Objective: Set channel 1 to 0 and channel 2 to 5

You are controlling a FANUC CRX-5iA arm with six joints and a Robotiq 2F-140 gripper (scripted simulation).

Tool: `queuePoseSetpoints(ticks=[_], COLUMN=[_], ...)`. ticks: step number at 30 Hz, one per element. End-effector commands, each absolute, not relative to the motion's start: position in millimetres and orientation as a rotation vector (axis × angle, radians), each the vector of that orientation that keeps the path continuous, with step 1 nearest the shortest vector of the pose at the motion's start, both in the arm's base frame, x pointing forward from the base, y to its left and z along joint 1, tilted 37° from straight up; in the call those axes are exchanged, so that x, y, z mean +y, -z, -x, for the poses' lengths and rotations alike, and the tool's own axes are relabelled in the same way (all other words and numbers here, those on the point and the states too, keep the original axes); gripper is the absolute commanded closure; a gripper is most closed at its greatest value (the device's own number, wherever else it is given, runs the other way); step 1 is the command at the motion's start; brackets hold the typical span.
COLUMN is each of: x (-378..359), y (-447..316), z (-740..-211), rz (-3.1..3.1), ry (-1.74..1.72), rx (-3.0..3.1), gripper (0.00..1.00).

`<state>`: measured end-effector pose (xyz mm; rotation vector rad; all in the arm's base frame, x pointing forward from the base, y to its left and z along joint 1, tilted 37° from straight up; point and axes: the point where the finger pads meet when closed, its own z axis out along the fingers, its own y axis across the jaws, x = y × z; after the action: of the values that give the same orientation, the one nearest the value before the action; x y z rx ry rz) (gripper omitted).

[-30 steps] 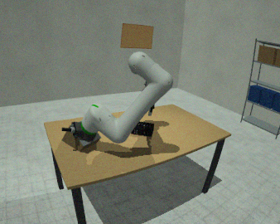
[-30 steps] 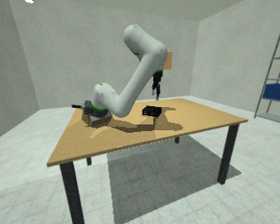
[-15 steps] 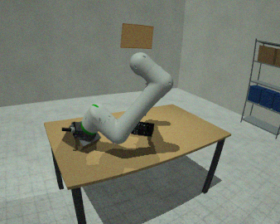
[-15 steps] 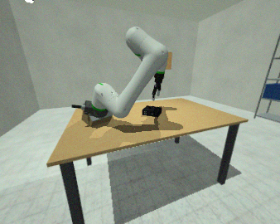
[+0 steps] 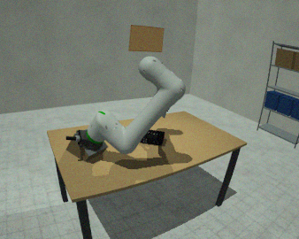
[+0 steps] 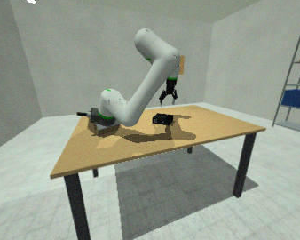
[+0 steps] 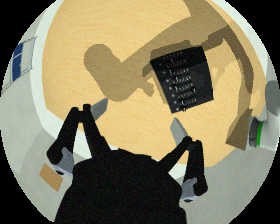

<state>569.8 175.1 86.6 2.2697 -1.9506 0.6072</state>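
The lighting desk (image 7: 183, 80) is a small black box with several faders, standing on the wooden table. It also shows in the exterior view (image 6: 162, 118) and partly behind the arm in the top view (image 5: 153, 137). Fader caps and scale marks are too small to read. My gripper (image 7: 140, 113) is open and empty, hanging in the air above the table, a little behind and above the desk; it also shows in the exterior view (image 6: 168, 99). Its fingers do not touch the desk.
The arm's base (image 5: 89, 142) is mounted at the table's left end, and the white arm (image 5: 141, 117) reaches over the desk. A metal shelf (image 5: 287, 95) with boxes stands at the far right. A brown board (image 5: 146, 38) hangs on the back wall.
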Motion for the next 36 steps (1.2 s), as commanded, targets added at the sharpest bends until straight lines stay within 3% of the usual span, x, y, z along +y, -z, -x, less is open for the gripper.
queuePoseSetpoints(ticks=[1, 22, 36], x=[175.1, 175.1, 175.1], y=[-86.2, -86.2, -86.2], z=[-569.7, -569.7, -569.7], rz=[-2.067, -1.002, -0.982], ry=[-0.676, -0.824, -0.831], rx=[-2.236, -3.091, -3.100], gripper=[0.00, 0.00, 0.00])
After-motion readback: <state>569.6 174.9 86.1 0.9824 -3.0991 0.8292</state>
